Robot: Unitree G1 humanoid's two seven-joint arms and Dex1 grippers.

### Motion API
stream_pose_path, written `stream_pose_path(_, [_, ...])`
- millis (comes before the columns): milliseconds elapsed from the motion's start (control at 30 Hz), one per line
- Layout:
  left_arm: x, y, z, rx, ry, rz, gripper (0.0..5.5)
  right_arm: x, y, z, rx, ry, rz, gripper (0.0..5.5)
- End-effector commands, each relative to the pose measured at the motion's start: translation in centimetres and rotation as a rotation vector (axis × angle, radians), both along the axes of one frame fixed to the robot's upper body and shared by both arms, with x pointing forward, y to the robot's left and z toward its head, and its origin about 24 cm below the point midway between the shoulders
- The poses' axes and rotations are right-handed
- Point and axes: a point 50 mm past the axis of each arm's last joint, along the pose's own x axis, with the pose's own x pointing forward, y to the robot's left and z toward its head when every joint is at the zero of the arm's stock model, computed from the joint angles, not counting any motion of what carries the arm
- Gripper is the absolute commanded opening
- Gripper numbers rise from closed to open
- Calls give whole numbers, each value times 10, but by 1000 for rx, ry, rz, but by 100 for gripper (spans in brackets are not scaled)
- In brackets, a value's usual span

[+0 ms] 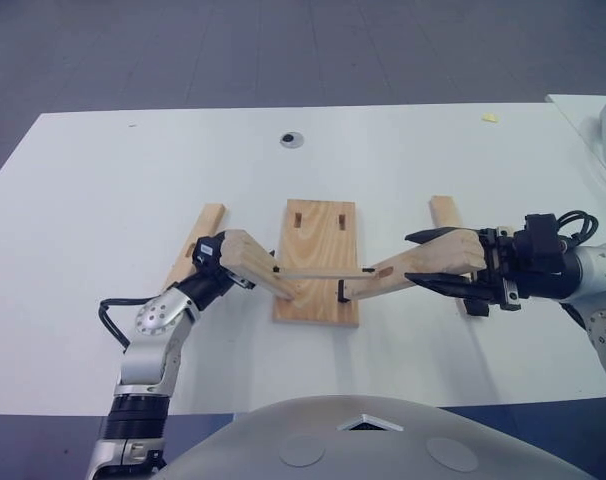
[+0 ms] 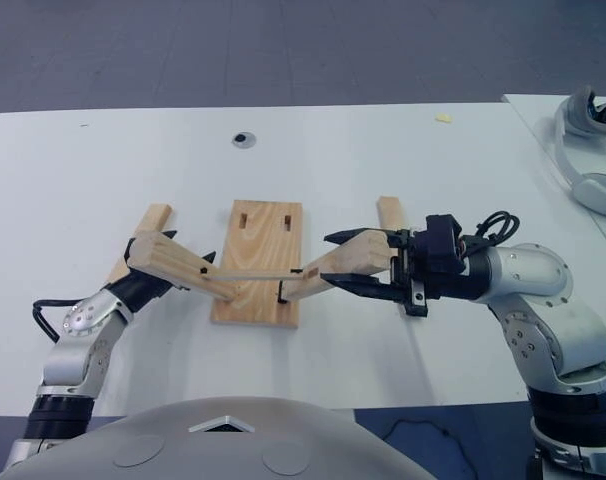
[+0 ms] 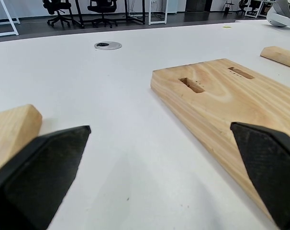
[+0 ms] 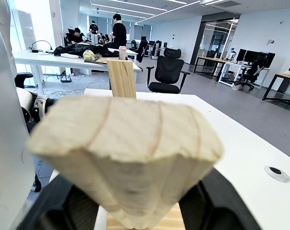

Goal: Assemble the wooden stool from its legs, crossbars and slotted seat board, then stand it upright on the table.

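Observation:
The slotted seat board (image 1: 316, 262) lies flat mid-table. From its near end two wooden legs stand up, joined by a thin crossbar (image 1: 323, 273). My right gripper (image 1: 418, 262) is shut on the right leg (image 1: 383, 280), whose end grain (image 4: 130, 153) sits between the black fingers. The left leg (image 1: 255, 262) stands by my left gripper (image 3: 160, 127), which is open; bare table shows between its fingertips (image 3: 54, 158). Two spare legs lie on the table, one left of the board (image 1: 196, 245) and one to its right (image 1: 445, 212).
A round cable grommet (image 1: 292, 139) is set in the table (image 1: 103, 180) beyond the board. A small yellow scrap (image 1: 490, 118) lies far right. A white headset-like object (image 2: 593, 150) rests on a neighbouring surface at the right.

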Motion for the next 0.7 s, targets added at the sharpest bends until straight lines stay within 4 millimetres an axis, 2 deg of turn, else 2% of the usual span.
stream_pose_path(33, [-1, -1, -2, 7, 6, -6, 540, 5, -1, -2, -26, -5, 5, 207])
stream_pose_path(267, [-3, 0, -4, 8, 10, 14, 540, 2, 0, -3, -52, 30, 1, 207])
stream_pose_path(533, [-6, 0, -10, 11, 27, 16, 540, 27, 10, 15, -77, -39, -28, 207])
stream_pose_path(700, [-7, 0, -12, 12, 34, 15, 540, 27, 20, 16, -81, -22, 7, 207])
